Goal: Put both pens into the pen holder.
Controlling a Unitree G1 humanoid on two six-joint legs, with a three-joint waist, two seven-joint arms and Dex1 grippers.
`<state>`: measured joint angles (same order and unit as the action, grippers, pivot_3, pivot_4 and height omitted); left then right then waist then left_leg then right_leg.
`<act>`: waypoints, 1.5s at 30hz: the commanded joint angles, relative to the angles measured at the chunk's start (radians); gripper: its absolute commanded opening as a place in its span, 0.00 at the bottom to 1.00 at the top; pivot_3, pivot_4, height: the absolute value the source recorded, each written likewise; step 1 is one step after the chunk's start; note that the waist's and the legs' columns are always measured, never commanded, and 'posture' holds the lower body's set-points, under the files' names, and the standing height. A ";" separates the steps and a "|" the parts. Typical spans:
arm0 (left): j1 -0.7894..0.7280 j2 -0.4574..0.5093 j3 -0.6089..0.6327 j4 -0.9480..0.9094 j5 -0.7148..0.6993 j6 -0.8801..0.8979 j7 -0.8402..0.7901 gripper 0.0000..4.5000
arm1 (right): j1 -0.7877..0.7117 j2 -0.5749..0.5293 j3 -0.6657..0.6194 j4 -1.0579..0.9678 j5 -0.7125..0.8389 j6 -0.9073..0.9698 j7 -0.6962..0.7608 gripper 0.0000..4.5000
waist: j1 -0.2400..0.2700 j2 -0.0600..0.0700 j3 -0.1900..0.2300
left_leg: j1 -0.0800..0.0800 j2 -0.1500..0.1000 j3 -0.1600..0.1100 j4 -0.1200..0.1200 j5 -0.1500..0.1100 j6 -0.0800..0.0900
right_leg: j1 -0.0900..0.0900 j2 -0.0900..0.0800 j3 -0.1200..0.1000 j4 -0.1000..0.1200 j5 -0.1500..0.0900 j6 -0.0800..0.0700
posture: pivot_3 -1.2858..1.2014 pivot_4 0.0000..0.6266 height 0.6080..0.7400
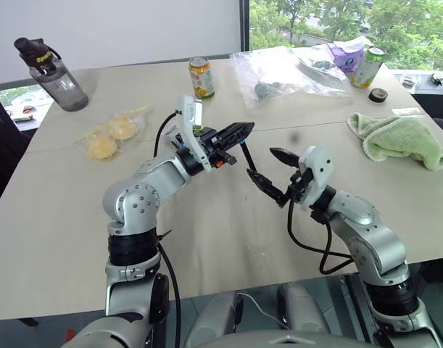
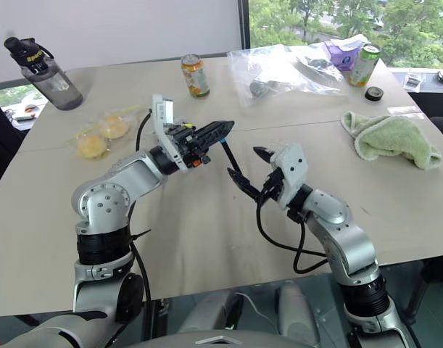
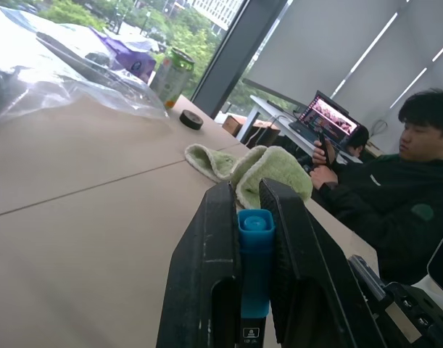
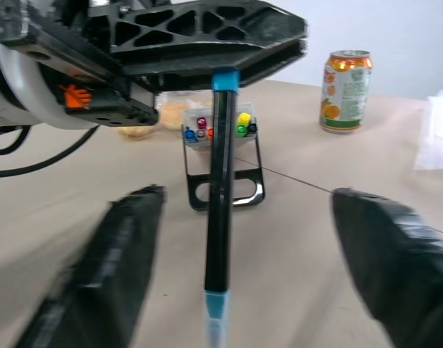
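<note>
Above the bench's near middle, your right pincer (image 4: 243,290) stands open around the blue-capped pen (image 4: 220,196), not gripping it. Your left pincer (image 1: 236,134) clamps its cap end; swing it toward the pen holder (image 4: 220,156) beyond, near the far-left snacks.

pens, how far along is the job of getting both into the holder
One pen is already in the pen holder; its top shows what look like short coloured marker tips. In hand: the left gripper is shut on the blue-capped pen, which hangs between the open fingers of the right gripper. Left: placing this pen.
</note>
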<state>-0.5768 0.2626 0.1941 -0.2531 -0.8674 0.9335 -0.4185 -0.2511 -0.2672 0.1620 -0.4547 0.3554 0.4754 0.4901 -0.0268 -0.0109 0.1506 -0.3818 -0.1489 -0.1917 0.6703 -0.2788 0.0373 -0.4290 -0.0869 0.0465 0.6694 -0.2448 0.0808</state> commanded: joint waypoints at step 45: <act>0.153 0.219 -0.394 0.022 1.295 -1.083 0.130 0.00 | 0.133 -0.410 -0.594 0.128 0.429 -0.114 0.517 0.98 | 0.044 0.000 0.000 | 0.000 0.001 0.001 -0.002 -0.001 0.001 | 0.003 -0.001 -0.001 -0.005 0.000 0.000 | 0.52 0.24 0.99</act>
<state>-0.4081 0.4848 -0.2070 -0.2353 0.4368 -0.1263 -0.2890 -0.1033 -0.6689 -0.4115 -0.3119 0.7743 0.3851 1.0089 0.0174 -0.0112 0.1509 -0.3819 -0.1479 -0.1908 0.6685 -0.2795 0.0386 -0.4264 -0.0876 0.0459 0.6640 -0.2445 0.0809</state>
